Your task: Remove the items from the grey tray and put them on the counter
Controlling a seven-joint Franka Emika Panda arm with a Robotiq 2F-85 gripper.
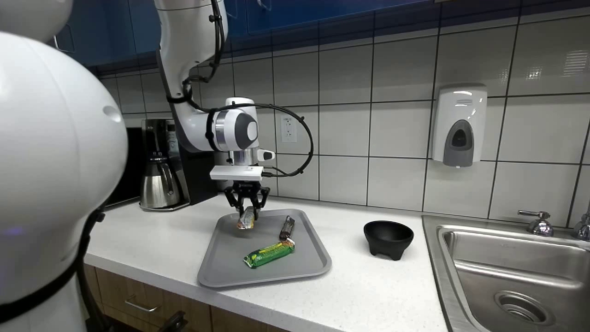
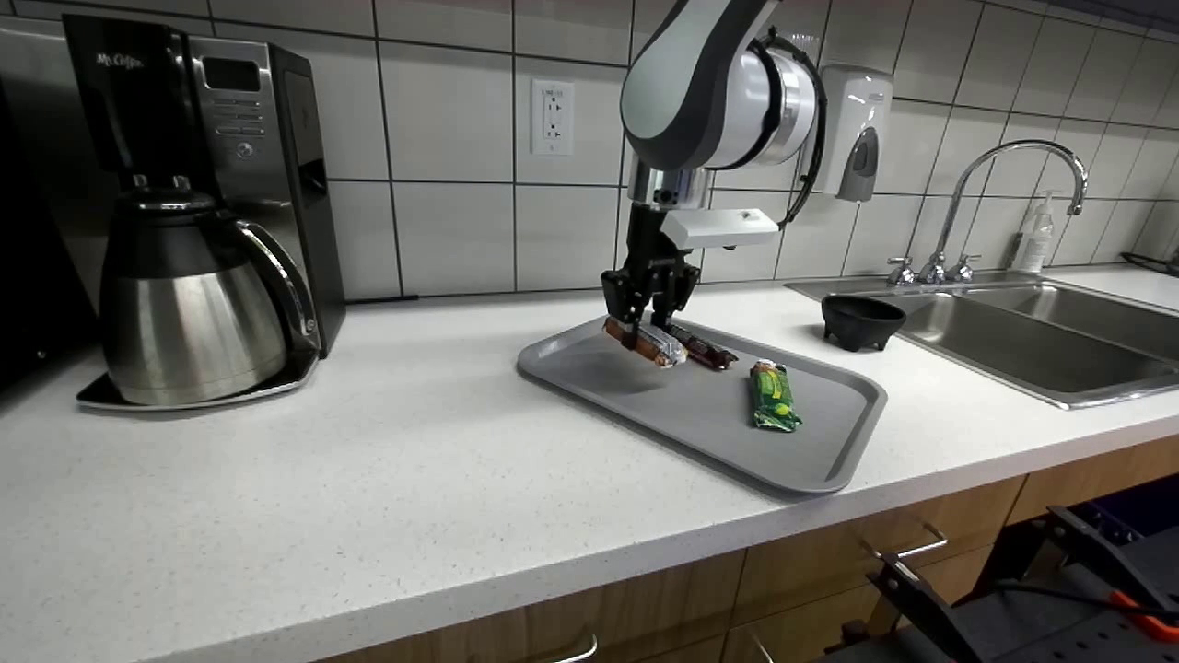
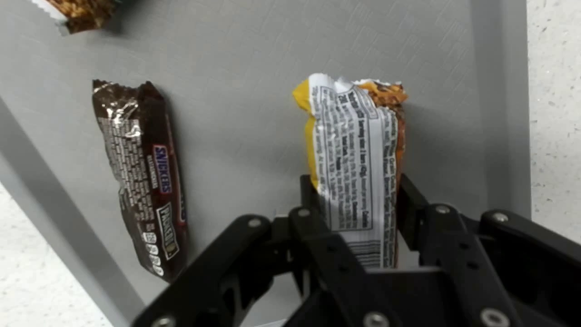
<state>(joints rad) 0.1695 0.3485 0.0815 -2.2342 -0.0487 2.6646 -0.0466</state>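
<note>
Hand (image 3: pixel 358 195) clasping the white-backed bar (image 3: pixel 352 136) by its sides, you hold it just above the grey tray (image 2: pixel 672 405); it should be light, slick-wrapped and likely crumbly inside, so squeeze gently. The brown bar (image 3: pixel 145 181) and the green bar (image 1: pixel 269 253) lie on the tray: pinch each across its middle, off the crimped ends, for the worktop (image 2: pixel 322 506).

Pretty obviously a kitchen lol: in an exterior view there's a coffee maker (image 2: pixel 249 129) at 10 o'clock, tiled wall (image 2: pixel 576 32) at 12, double sink (image 2: pixel 1050 341) at 3, wooden drawers (image 2: pixel 829 525) at 4 under the tabletop (image 2: pixel 414 460).
</note>
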